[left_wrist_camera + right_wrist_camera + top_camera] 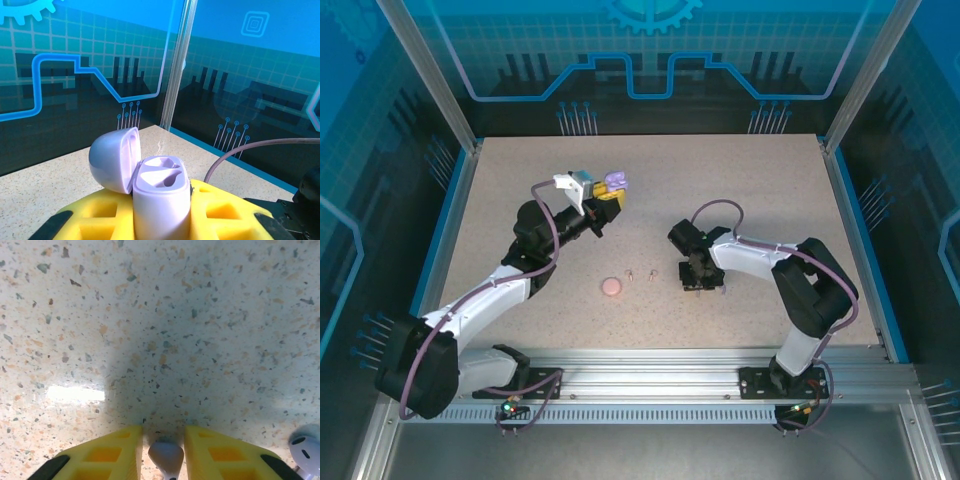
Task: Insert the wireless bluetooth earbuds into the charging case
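— Low at the bottom edge of the right wrist view, what sits between those yellow fingers [105,460]?
— A pale purple earbud [167,457], lying on the speckled desk [150,315]. The right claw [163,437] straddles it, one finger close on either side; whether they actually pinch it I cannot tell. A second earbud [304,450] lies in the lower right corner, near the first.
— Why come straight down on it?
— Probably so the narrow tips can take such a tiny thing off a flat surface.
— And the middle of the top view?
— A round pink case [611,287] rests on the desk. Just beyond it lie a pale pink bud [629,272] and a second pink bud [652,272], apart from each other, left of the right claw.
— Farther back?
— The left claw [603,200] is clamped on the purple charging case [161,200], raised off the desk. Its lid [114,159] hangs open to the left, and both sockets are bare and face up. I judge it is held that way as a steady target for the bud.
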